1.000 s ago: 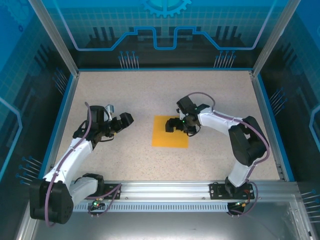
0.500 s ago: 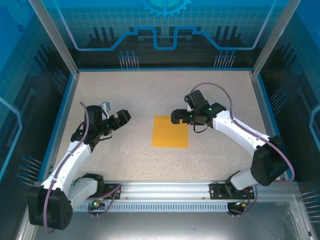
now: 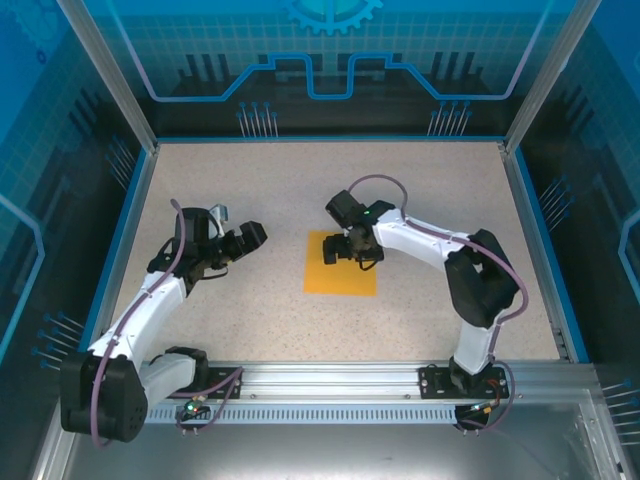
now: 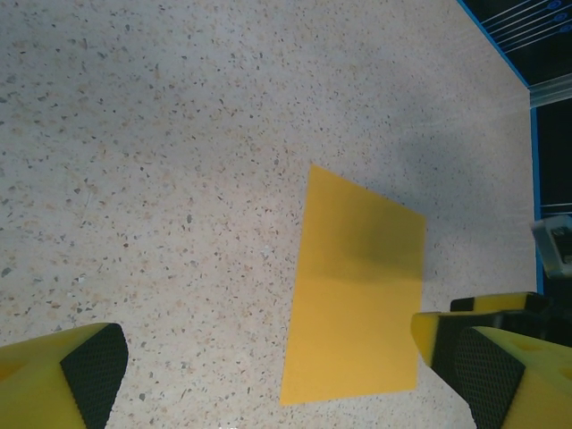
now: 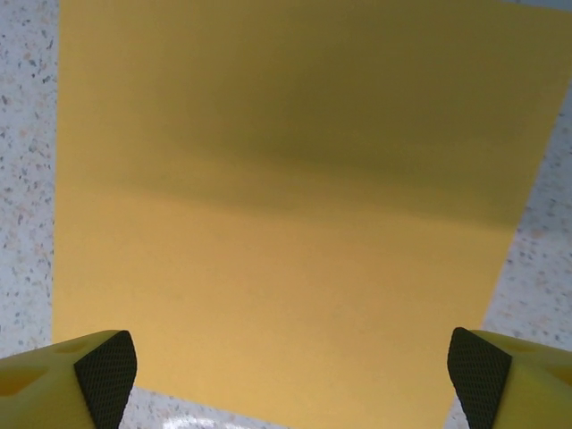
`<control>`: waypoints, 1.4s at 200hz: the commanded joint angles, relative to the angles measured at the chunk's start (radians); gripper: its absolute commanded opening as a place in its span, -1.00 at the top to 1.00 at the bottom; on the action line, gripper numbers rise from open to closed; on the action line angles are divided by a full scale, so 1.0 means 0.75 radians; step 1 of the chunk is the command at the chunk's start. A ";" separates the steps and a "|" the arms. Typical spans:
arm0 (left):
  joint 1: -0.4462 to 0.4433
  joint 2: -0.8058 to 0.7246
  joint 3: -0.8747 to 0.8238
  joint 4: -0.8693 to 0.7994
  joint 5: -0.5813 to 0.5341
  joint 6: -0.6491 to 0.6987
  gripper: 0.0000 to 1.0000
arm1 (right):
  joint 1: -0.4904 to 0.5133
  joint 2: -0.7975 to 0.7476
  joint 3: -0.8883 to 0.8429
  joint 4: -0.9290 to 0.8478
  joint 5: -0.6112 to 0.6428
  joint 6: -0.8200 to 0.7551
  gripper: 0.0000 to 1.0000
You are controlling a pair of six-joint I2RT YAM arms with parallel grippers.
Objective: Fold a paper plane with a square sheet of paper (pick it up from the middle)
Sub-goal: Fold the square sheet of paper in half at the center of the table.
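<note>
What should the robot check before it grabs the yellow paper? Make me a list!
1. Paper flat, unfolded: ok. The square sheet of paper lies flat on the table.
2. Right gripper open: ok, fingers wide apart.
3. Right gripper over the paper's middle: cannot tell; from above it looks nearer the far half.
4. Height above the paper: a few centimetres.
5. Left gripper out of the way: ok, open, apart from the paper on its left.
</note>
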 commanded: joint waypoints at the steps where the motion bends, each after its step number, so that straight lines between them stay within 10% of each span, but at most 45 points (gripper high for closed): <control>1: 0.012 -0.007 0.029 -0.006 0.049 0.039 -0.97 | 0.038 0.070 0.092 -0.109 0.062 0.057 -0.87; 118: 0.012 -0.185 -0.008 0.015 -0.063 -0.013 -0.97 | 0.049 0.312 0.257 -0.156 0.052 0.196 -0.86; 226: 0.012 -0.294 -0.112 0.082 -0.085 -0.039 -0.97 | 0.084 0.345 0.113 -0.058 0.031 -0.284 -0.78; 280: 0.012 -0.280 -0.101 0.059 -0.100 -0.043 -0.97 | 0.035 0.235 0.213 -0.126 -0.001 -0.160 -0.78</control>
